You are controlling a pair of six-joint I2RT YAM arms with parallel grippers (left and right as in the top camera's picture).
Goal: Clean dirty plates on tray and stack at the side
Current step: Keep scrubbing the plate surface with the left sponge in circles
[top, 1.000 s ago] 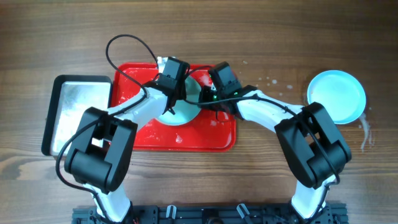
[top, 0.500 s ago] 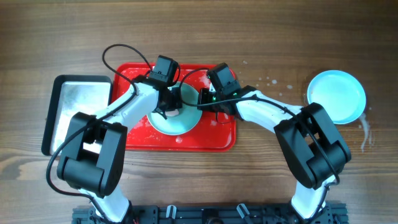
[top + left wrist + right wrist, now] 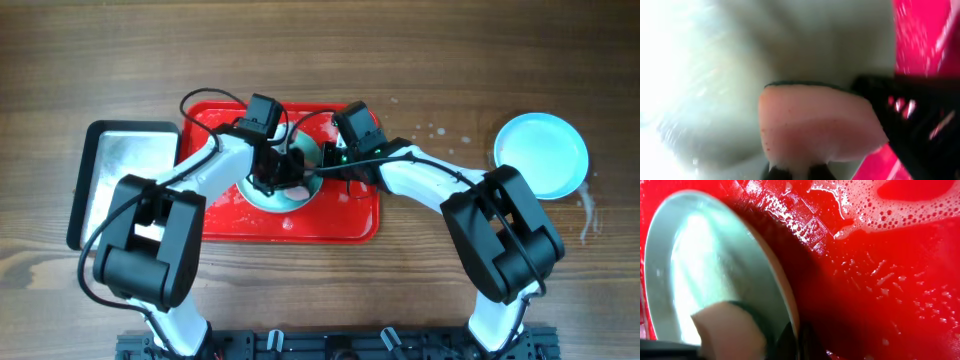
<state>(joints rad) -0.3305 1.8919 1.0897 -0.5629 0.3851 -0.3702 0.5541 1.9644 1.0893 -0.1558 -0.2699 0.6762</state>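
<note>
Pale blue plate [image 3: 290, 200] on red tray [image 3: 340, 220], frame centre, tilted up in right-wrist view. Right gripper [image 3: 322, 165] clamped on plate's right rim. Left gripper [image 3: 277, 178] pinches pinkish sponge [image 3: 815, 125] against plate face. Soapy foam [image 3: 880, 210] on tray. Second plate [image 3: 541, 153] on table, far right. Metal tray [image 3: 125, 185] at left.

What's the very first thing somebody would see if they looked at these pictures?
The bright red tray in the middle of the table, wet with soapy foam, grabs the eye first. Both arms meet over it: the left gripper presses a pinkish sponge onto a pale blue plate, while the right gripper pinches its rim. A second plate sits alone far to the right.
</note>
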